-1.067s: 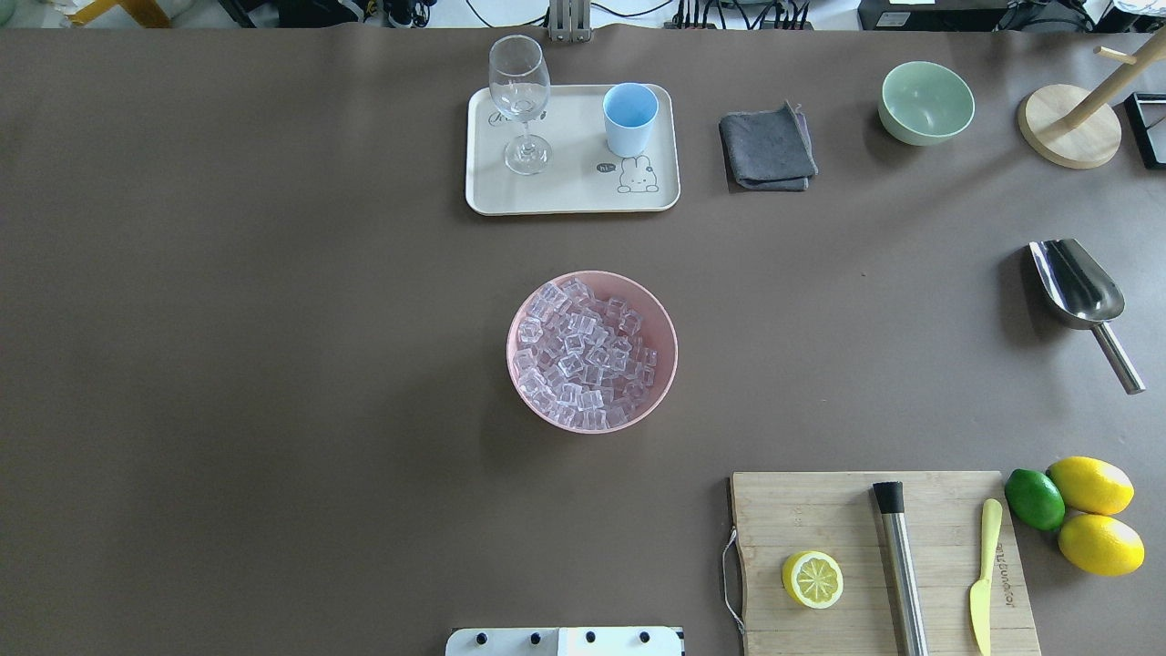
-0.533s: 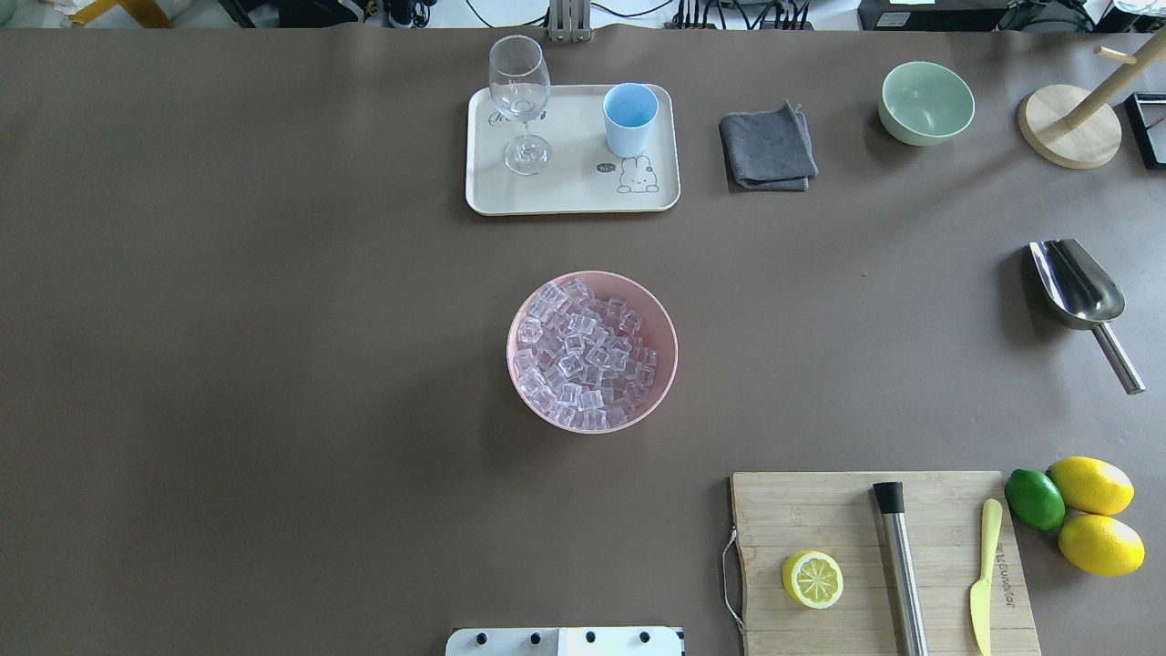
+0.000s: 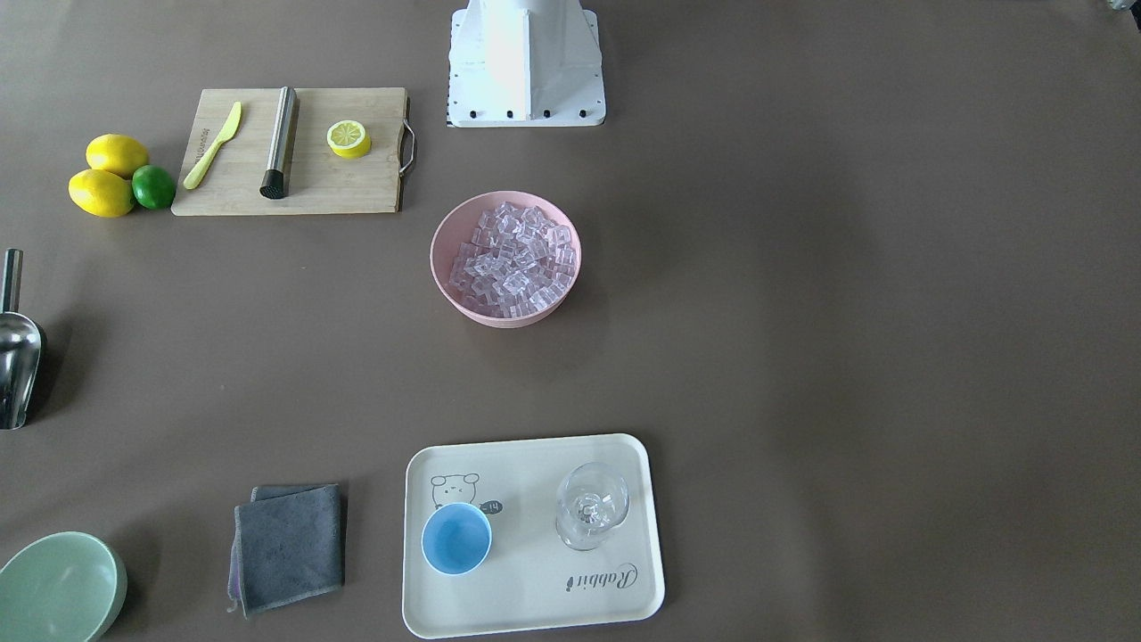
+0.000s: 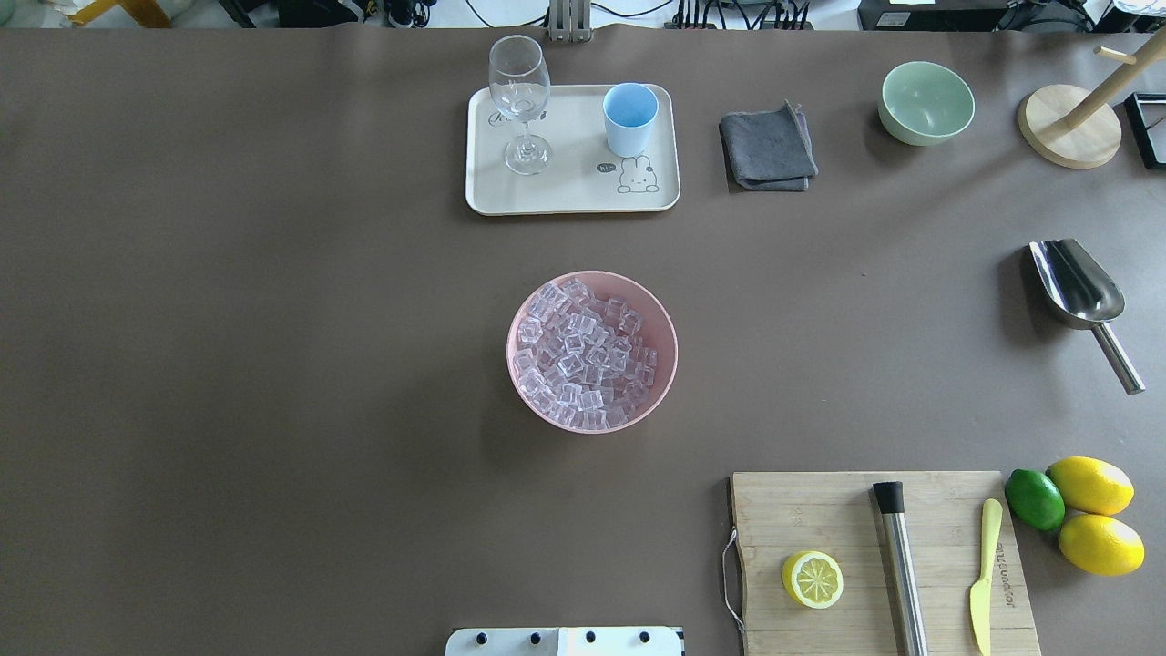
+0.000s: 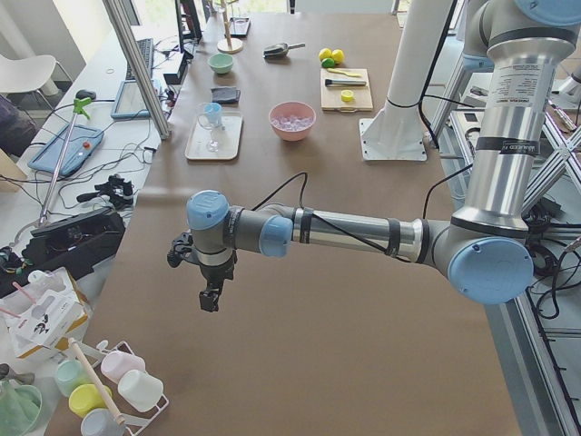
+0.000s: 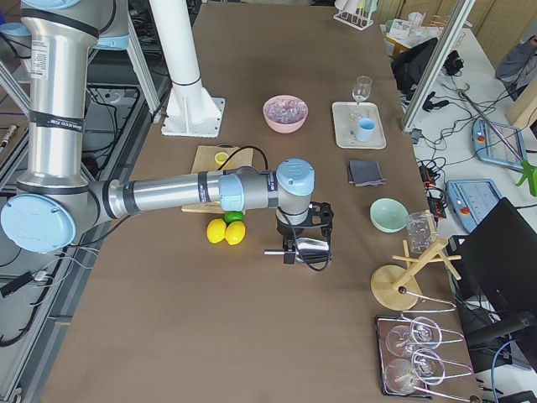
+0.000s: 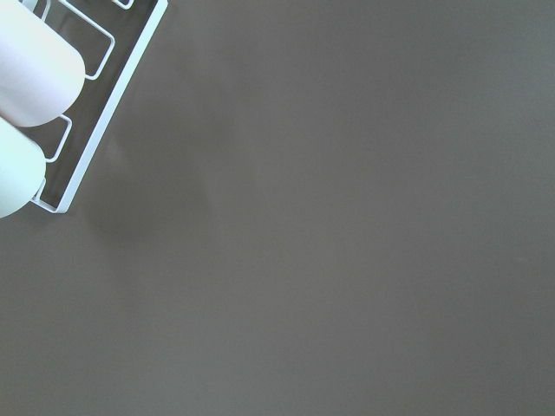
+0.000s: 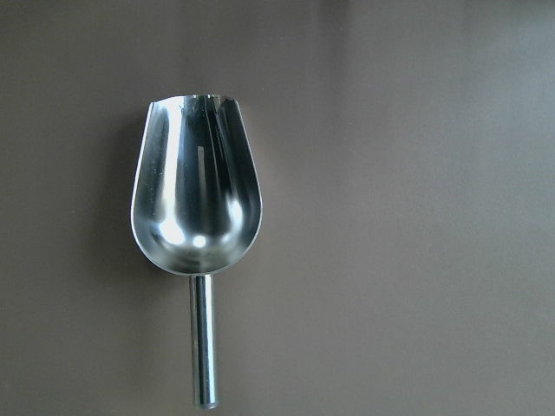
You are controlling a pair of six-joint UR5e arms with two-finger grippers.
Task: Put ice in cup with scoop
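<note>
- Left gripper (image 5: 209, 302): picked up only by the side camera, hung over bare table (image 5: 300, 363), well apart from the task things. Spread or pressed together cannot be told. Only table and a rack (image 7: 87, 147) corner are shown in its wrist view.
- Tray (image 4: 565, 196), far side: stemmed glass (image 4: 520, 91) is stood on its left part, cup (image 4: 629, 118) on its right part, upright and seemingly empty. The glass is near the cup and could be knocked over if the scoop is swung in from that side.
- Cup mouth looks small against the scoop's bowl, so cubes could be spilled onto the tray by a rushed or off-centre pour.
- Pink bowl (image 4: 668, 364), mid-table: ice (image 4: 583, 355) is heaped close to the rim. Cubes could be shoved over it by a deep or fast dig.
- Scoop (image 4: 1079, 287), right side: laid flat, not gripped, handle toward the robot. Nothing is scooped yet.
- Right gripper (image 6: 294, 248): placed above the scoop, as its wrist view confirms. Finger state cannot be told.
- The handle is thin, round and shiny. It could be rolled out of a shallow pinch, or the table could be struck by the fingertips.
</note>
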